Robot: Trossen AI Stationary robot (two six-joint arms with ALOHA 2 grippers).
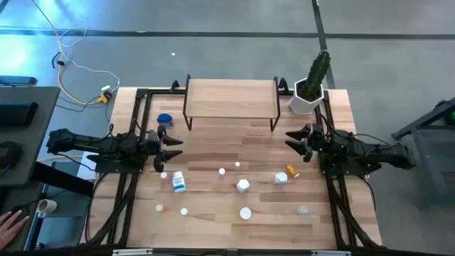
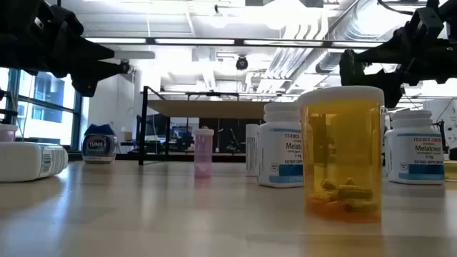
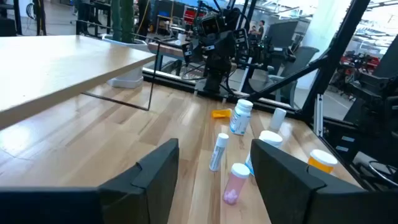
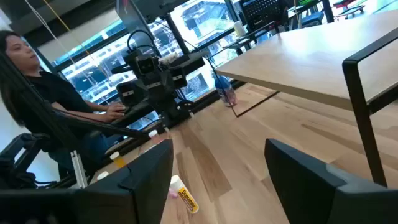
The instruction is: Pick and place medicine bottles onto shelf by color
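The medicine bottles are scattered over the near half of the table: a white blue-labelled one [image 1: 178, 183], white ones [image 1: 244, 186] [image 1: 281, 178], an orange one [image 1: 292, 171] and small vials [image 1: 222, 171]. A blue-lidded jar [image 1: 165, 119] stands by the shelf's left legs. The shelf [image 1: 231, 96], a wood board on black legs, stands at the far middle with its top bare. My left gripper [image 1: 174, 146] hovers open at the table's left, pointing right, above bare table. My right gripper [image 1: 291, 139] hovers open at the right, pointing left. Neither holds anything.
A white pot with a green plant [image 1: 311, 89] stands at the shelf's right end. In the low view an orange bottle [image 2: 343, 153] stands close to the near edge. A person [image 4: 37, 81] sits beyond the table's left side, and a hand [image 1: 8, 226] shows at the near left.
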